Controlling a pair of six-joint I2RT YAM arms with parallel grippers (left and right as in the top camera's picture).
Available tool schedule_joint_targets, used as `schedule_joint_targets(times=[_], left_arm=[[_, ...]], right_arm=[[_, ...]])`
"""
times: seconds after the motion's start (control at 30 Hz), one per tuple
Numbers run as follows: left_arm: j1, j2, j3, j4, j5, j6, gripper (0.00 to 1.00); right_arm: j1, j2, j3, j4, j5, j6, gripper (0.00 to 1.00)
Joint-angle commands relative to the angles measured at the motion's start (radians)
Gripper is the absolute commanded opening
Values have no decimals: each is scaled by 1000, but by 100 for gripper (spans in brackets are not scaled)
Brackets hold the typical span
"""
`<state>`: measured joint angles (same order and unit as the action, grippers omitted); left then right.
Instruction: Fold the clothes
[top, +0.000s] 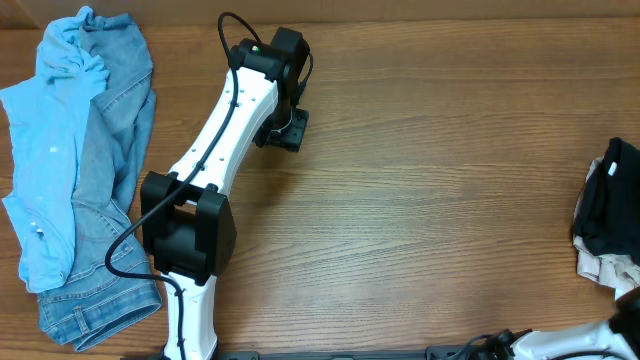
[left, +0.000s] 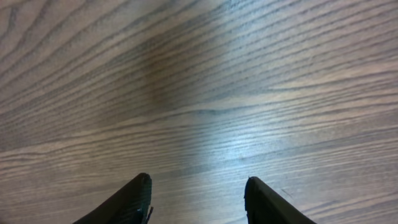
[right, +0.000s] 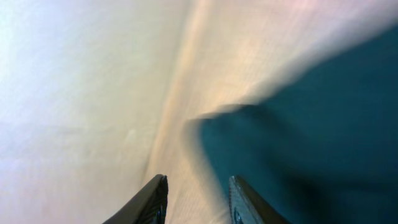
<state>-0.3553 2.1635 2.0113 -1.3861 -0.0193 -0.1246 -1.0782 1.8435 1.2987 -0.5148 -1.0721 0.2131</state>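
Observation:
A black T-shirt (top: 612, 205) lies bunched at the table's right edge, partly cut off by the frame. A light blue shirt (top: 50, 150) lies crumpled on blue denim jeans (top: 120, 130) at the far left. My left gripper (top: 290, 130) is open and empty over bare wood at the upper middle; its fingers (left: 198, 183) show only wood between them. My right gripper (right: 198, 186) is open, high over the table and steeply tilted, with blurred dark cloth in its view. It does not show in the overhead view.
A pale whitish cloth (top: 600, 265) sits under the black T-shirt at the right edge. The wooden table (top: 430, 200) spans the view. My left arm (top: 215, 140) runs diagonally from the front edge toward the back. Part of my right arm (top: 600, 335) shows at the bottom right.

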Motion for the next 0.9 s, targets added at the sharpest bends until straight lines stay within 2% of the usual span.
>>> schedule_joint_targets(times=[0.0, 0.1, 0.13, 0.23, 0.27, 0.3, 0.33, 0.4, 0.43, 0.5, 0.63, 0.73, 0.87], left_arm=[[14, -28, 13, 13, 4, -3, 51], [35, -70, 13, 47, -10, -61, 52], [52, -100, 13, 69, -10, -90, 53], [91, -171, 13, 98, 13, -116, 58], [111, -200, 13, 94, 19, -116, 63], [128, -219, 13, 82, 18, -115, 86], [148, -234, 13, 68, 11, -116, 100], [183, -238, 13, 40, 10, -118, 100], [204, -234, 13, 23, 12, -156, 100], [251, -233, 13, -6, 21, -250, 100], [294, -246, 13, -24, 58, -132, 100], [289, -293, 8, -65, 54, -161, 100], [250, -536, -180, 11, -8, -160, 100]], right_arm=[[153, -245, 100, -10, -43, -5, 38], [378, -395, 108, -52, 18, -32, 43], [468, -425, 108, -97, 78, -71, 49], [714, -444, 108, -213, 299, -160, 53], [806, -441, 108, -245, 412, -179, 57], [899, -439, 108, -271, 533, -200, 61], [1014, -439, 108, -288, 695, -219, 67], [1122, -436, 108, -298, 821, -243, 78], [1170, -431, 108, -306, 865, -268, 81], [1233, -404, 108, -354, 916, -296, 85], [1251, -375, 108, -425, 923, -257, 86], [1251, -421, 108, -480, 961, -203, 87], [1251, -550, 108, -532, 1005, -174, 89]])
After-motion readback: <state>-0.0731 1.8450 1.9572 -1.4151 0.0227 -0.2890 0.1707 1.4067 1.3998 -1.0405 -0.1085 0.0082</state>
